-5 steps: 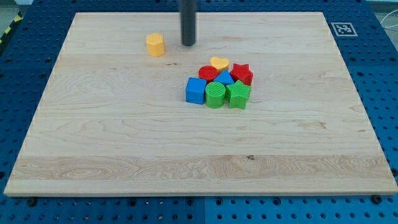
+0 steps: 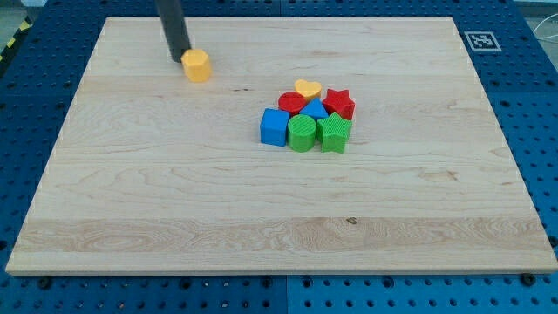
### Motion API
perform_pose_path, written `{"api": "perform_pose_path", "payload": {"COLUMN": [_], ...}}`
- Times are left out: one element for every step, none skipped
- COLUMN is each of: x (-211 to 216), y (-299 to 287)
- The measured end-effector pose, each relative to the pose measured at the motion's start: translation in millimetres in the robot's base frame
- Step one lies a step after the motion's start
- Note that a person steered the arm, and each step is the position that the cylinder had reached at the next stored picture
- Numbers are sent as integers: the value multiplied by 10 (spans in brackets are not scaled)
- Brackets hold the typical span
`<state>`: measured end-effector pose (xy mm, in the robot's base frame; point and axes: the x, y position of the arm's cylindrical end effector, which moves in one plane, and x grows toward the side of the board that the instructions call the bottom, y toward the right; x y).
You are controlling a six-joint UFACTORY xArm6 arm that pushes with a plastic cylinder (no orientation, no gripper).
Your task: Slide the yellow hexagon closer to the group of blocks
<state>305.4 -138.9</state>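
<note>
The yellow hexagon (image 2: 198,65) sits on the wooden board (image 2: 157,192) at the view's upper left. My tip (image 2: 178,59) is just to the left of the hexagon, touching or nearly touching its upper left side. The group lies near the board's middle, to the right and below: a yellow heart (image 2: 307,88), a red star (image 2: 339,104), a red block (image 2: 291,103), a small blue block (image 2: 316,109), a blue cube (image 2: 275,126), a green cylinder (image 2: 302,133) and a green star-like block (image 2: 335,132).
A black-and-white marker tag (image 2: 481,40) sits at the board's upper right corner. The board rests on a blue perforated table (image 2: 540,105).
My tip has moved from the right of the yellow hexagon to its left side. The hexagon has shifted a little to the left. The group has not moved.
</note>
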Motion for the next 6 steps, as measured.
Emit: {"api": "perform_pose_path", "payload": {"x": [370, 477, 474, 507, 593, 728], "y": [438, 651, 474, 461, 616, 863]}}
